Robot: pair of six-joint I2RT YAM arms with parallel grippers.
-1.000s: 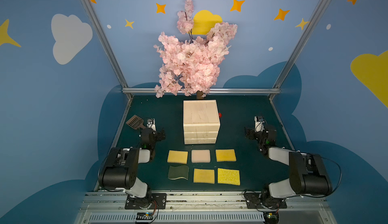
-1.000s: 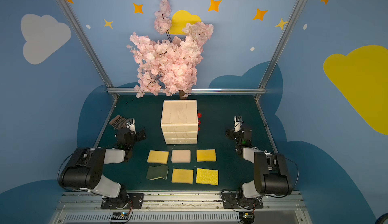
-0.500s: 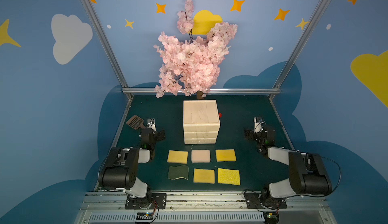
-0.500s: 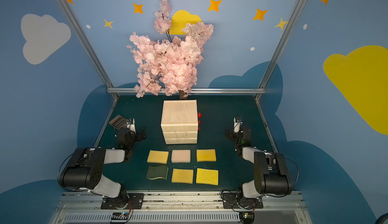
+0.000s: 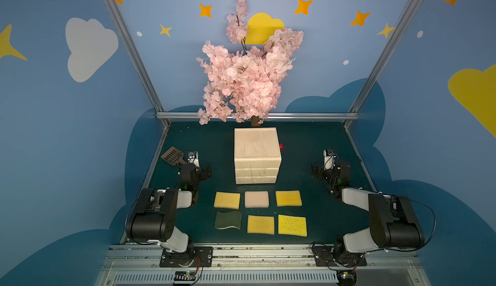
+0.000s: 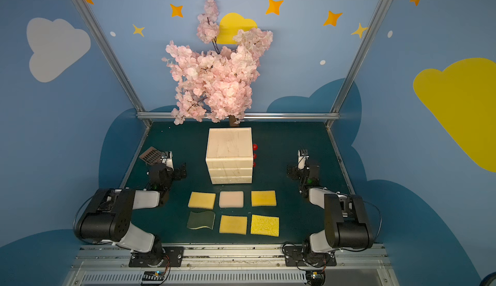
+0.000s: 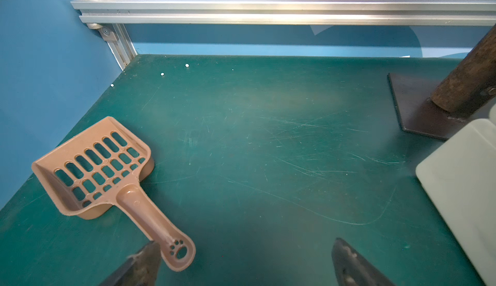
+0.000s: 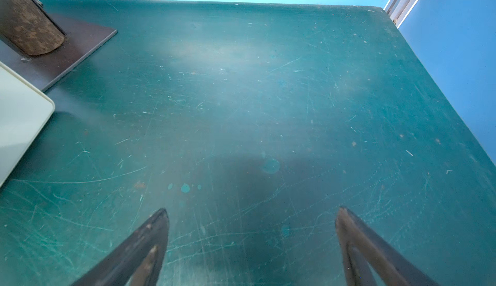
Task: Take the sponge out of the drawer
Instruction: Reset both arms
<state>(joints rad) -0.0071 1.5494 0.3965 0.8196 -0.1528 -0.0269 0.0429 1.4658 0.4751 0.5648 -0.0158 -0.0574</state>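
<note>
1. The drawer unit (image 5: 257, 161) stands in the middle of the table (image 5: 303, 148). All 3 drawers are closed, so nothing inside them can be seen. Red knobs (image 6: 254, 155) show on its right side.
2. 6 sponges (image 5: 256, 199) lie on the table in front of the unit, in 2 rows of 3, none touching it.
3. The left fingers (image 7: 142, 266) stand wide apart and hold nothing. A brown scoop (image 7: 94, 169) lies with its handle end just beside 1 of them.
4. The right fingers (image 8: 145, 244) are also spread wide, over bare table.
5. A blossom tree (image 5: 247, 78) stands behind the unit.
</note>
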